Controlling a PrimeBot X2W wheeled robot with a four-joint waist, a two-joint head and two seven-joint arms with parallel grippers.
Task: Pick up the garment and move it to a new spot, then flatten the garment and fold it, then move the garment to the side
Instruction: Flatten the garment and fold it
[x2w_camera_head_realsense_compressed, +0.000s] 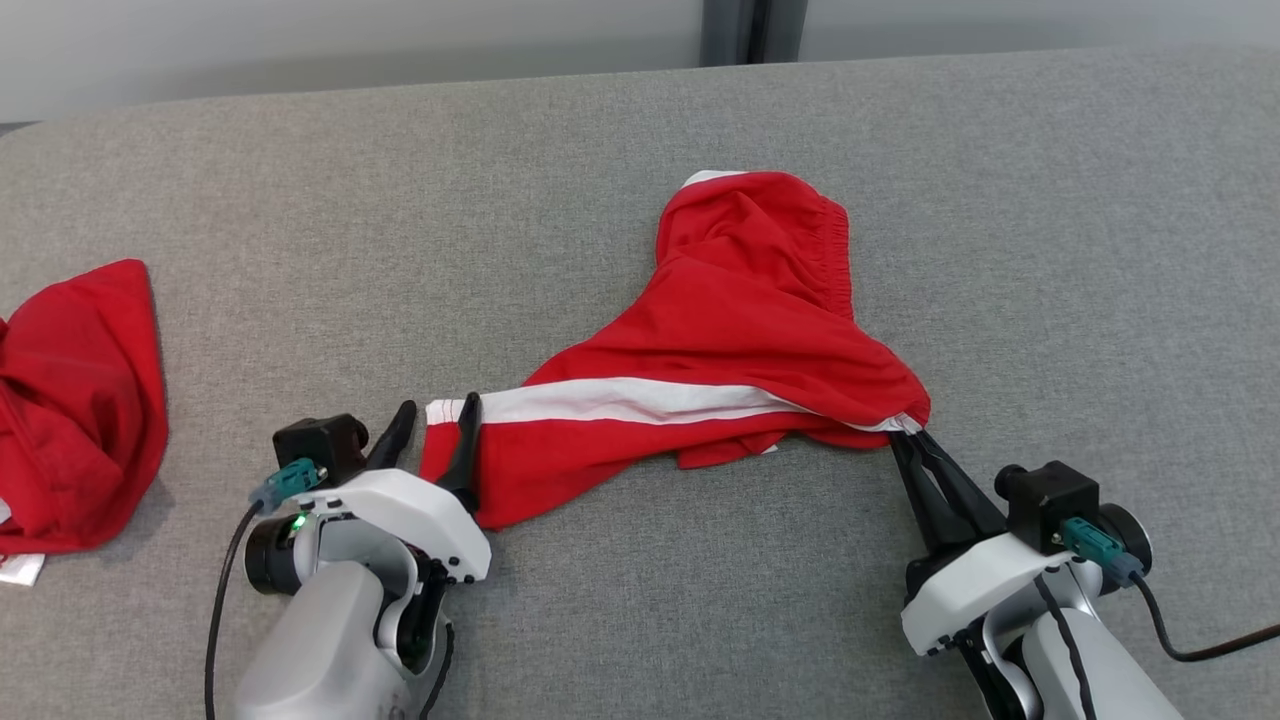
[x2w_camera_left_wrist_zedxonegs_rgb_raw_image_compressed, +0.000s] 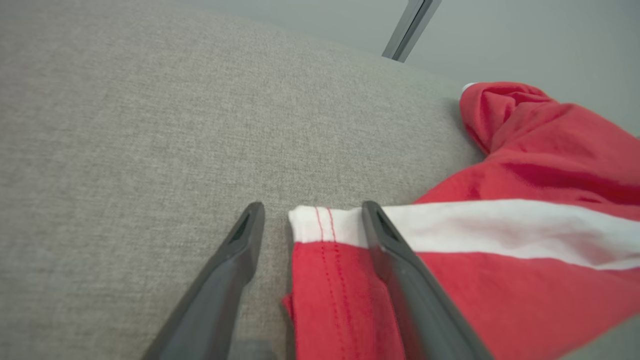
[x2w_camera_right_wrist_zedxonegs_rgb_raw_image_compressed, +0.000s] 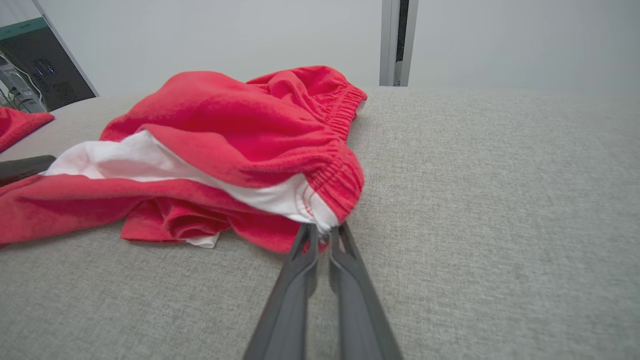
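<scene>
Rightward, my right gripper (x2w_camera_head_realsense_compressed: 908, 438) pinches the waistband corner of the red fabric shorts with a white side stripe (x2w_camera_head_realsense_compressed: 740, 320); my left gripper (x2w_camera_head_realsense_compressed: 437, 406) gapes wide astride their leg hem, on the grey woven surface (x2w_camera_head_realsense_compressed: 640, 150).

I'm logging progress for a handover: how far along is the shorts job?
Done: nothing certain; the red shorts lie bunched on the grey surface, not flat. In hand: the right tool is shut on the waistband corner, and the left tool stands open around the leg hem, not yet gripping. Left: flattening, folding, moving aside.
</scene>
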